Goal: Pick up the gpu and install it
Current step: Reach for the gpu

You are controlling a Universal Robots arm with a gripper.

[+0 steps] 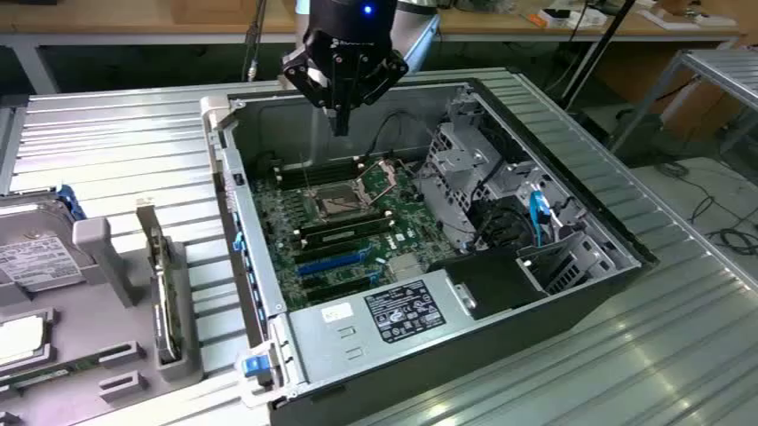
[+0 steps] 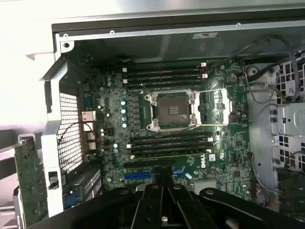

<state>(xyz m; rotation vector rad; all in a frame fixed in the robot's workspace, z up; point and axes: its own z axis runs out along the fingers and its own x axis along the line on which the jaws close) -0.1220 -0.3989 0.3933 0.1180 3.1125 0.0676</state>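
Exterior view first. I've got the gripper hanging over the open computer case, above the middle of the motherboard and close to the processor socket. It is clear of the board. The fingers look pressed together into one point, with nothing between them.

This camera gives me much of the table. The case lies on its side mid-table. Toward the table's edge on the exterior view's left sits a grey holder. The gpu stands on edge in it, bracket end up, just outside the case wall and well apart from the gripper. A hard drive with a white label lies in the same holder, closer to that edge.

Now the wrist view. I'm looking straight down into the case, so I can read the board's layout: the socket is in the middle with memory slots on either side of it. A blue slot sits just by the fingertips. The gripper shows as dark fingers drawn close, empty, touching nothing. The gpu shows as a green board outside the case, past the perforated rear wall.
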